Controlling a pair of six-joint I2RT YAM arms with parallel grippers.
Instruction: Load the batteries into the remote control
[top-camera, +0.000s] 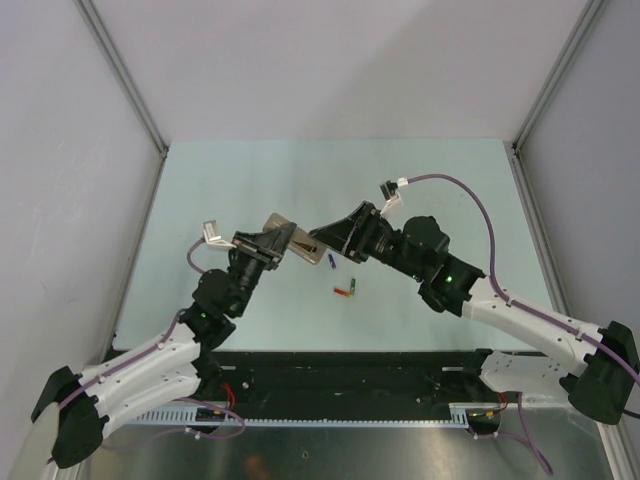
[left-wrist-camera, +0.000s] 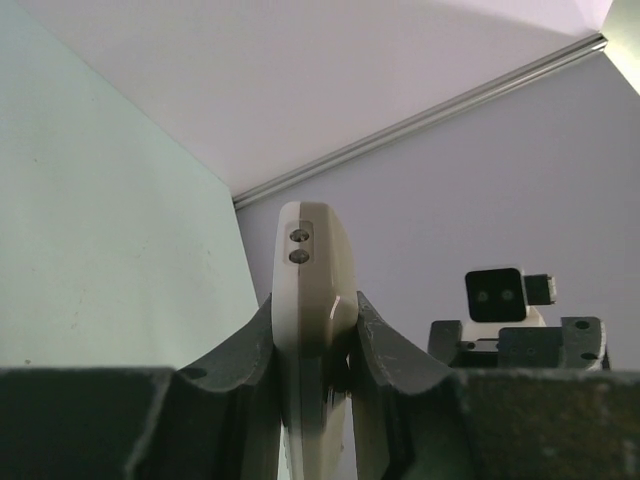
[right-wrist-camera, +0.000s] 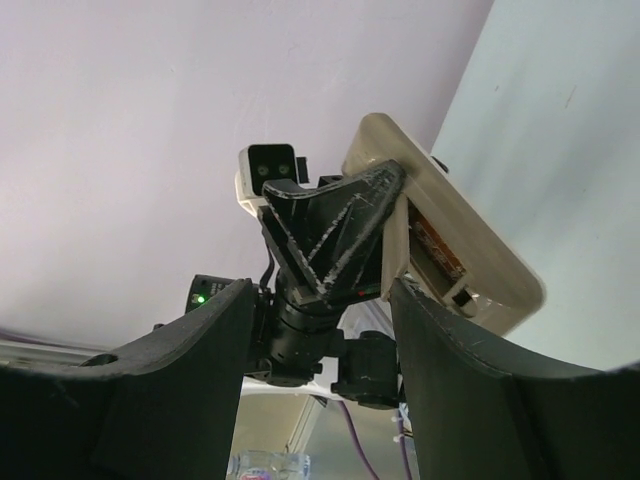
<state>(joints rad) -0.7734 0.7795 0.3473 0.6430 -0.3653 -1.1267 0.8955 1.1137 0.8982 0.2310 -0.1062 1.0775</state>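
Cream remote control pinched in left claw; compartment open.

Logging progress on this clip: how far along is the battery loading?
Done: the left gripper holds the remote control up, jaws clamped on it. In hand: the right gripper faces it, jaws open and empty. To do: the blue battery, red battery and green battery lie on the table, so none looks loaded.
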